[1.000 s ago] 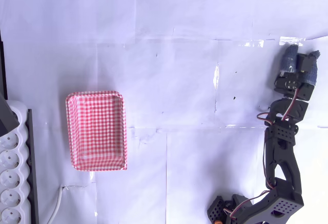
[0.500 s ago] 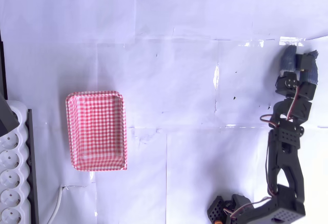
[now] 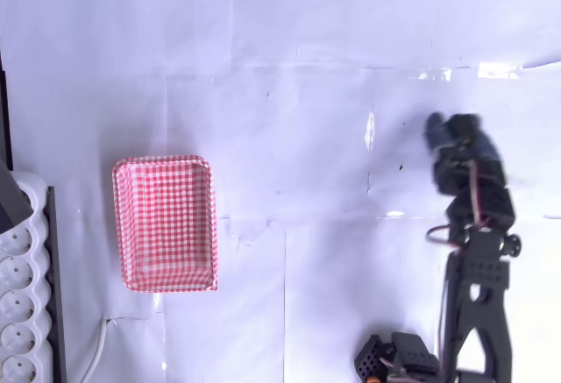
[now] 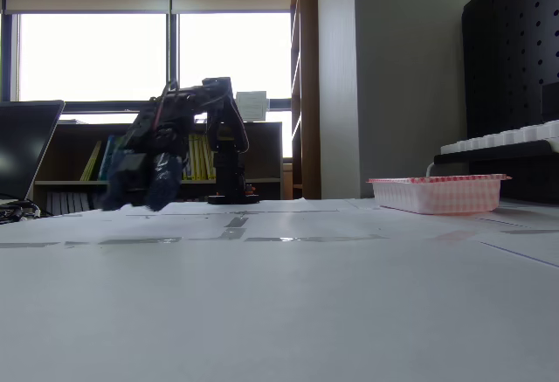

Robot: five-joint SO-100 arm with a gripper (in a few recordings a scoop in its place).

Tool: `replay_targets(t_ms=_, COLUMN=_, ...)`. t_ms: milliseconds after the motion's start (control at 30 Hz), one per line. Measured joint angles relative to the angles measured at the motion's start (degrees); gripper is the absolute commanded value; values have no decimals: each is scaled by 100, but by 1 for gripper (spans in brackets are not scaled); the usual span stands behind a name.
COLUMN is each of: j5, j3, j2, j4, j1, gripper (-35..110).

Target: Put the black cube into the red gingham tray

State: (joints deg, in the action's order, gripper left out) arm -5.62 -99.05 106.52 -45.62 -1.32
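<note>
White table, red gingham tray, blurred pincer

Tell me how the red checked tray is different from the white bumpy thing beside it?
The red checked tray has red-and-white squares all over; the white power strip is plain white. The red checked tray has one open, flat inside with nothing in it; the white power strip has a row of round sockets. The red one shows whole in the overhead view; the white one is cut off by the picture's edge. Both sit at the left, close together.
</note>
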Motion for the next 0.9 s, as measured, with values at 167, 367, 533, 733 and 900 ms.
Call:
replay_targets(t_ms=167, j5=-650, j3=-1362, j2=-624, j4=-2540, j1=-1195, gripper=0)
replay_targets(t_ms=367, j5=-765, j3=-2830, j2=-747, j4=-3779, j1=-2953, gripper=0)
replay_targets(t_ms=533, j5=-765, j3=-3850, j2=-132, j4=-3551, j1=-4201, gripper=0)
replay_targets(t_ms=733, j5=-765, j3=-4351, j2=1116, j4=-3226, j1=-5370, gripper=0)
replay_targets(t_ms=900, j5=-668, j3=-4359, j2=2083, j4=-2461, j1=-5713, gripper=0)
